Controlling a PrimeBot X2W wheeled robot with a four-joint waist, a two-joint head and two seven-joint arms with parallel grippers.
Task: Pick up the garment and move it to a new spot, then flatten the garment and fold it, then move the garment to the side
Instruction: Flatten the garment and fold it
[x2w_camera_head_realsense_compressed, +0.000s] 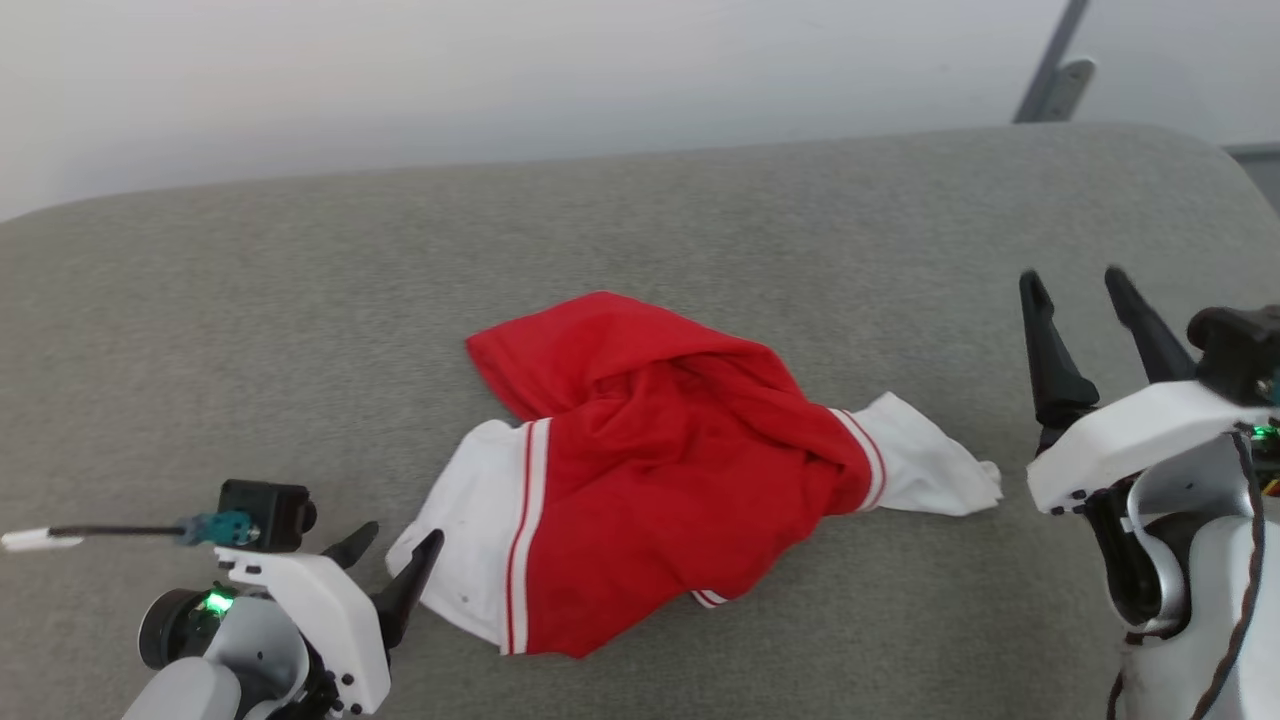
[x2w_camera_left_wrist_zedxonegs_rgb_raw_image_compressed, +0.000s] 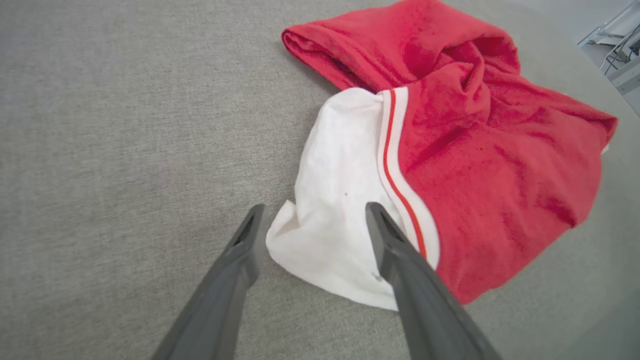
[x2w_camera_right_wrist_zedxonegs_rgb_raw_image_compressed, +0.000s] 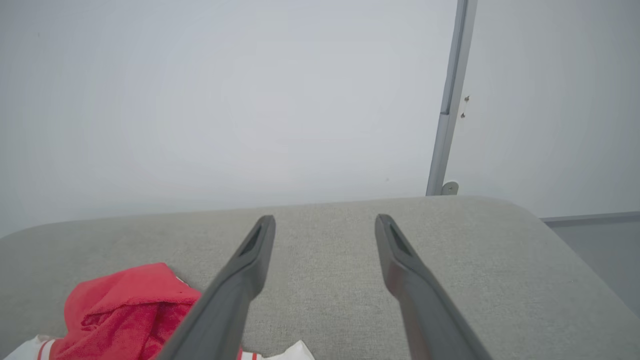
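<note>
The garment (x2w_camera_head_realsense_compressed: 660, 470) lies crumpled in the middle of the head view, on a wide grey padded surface (x2w_camera_head_realsense_compressed: 300, 300). Its long axis goes across the frame from lower left to the right, a little tilted: the left end sits lower and the right end sits higher. Each end is a white sleeve with red-and-white striped trim. One sleeve points to the lower left, toward my left gripper (x2w_camera_head_realsense_compressed: 405, 533). The other one points to the right, toward my right gripper (x2w_camera_head_realsense_compressed: 1072, 276). The red body between them is bunched in thick folds, and one red corner sticks out to the upper left.

My left gripper is in the lower left of the head view and its jaws are apart. In the left wrist view the garment (x2w_camera_left_wrist_zedxonegs_rgb_raw_image_compressed: 450, 150) fills the upper right, and the white sleeve end lies between the two fingers of my left gripper (x2w_camera_left_wrist_zedxonegs_rgb_raw_image_compressed: 315, 207). I cannot tell if the fingers touch the cloth.

My right gripper stands at the right edge of the head view, apart from the right sleeve. In the right wrist view my right gripper (x2w_camera_right_wrist_zedxonegs_rgb_raw_image_compressed: 325, 218) has its jaws wide apart with nothing between them, and the garment (x2w_camera_right_wrist_zedxonegs_rgb_raw_image_compressed: 125, 310) is in the lower left corner. Behind the surface there are a pale wall (x2w_camera_right_wrist_zedxonegs_rgb_raw_image_compressed: 200, 100) and a grey metal post (x2w_camera_right_wrist_zedxonegs_rgb_raw_image_compressed: 450, 100).
</note>
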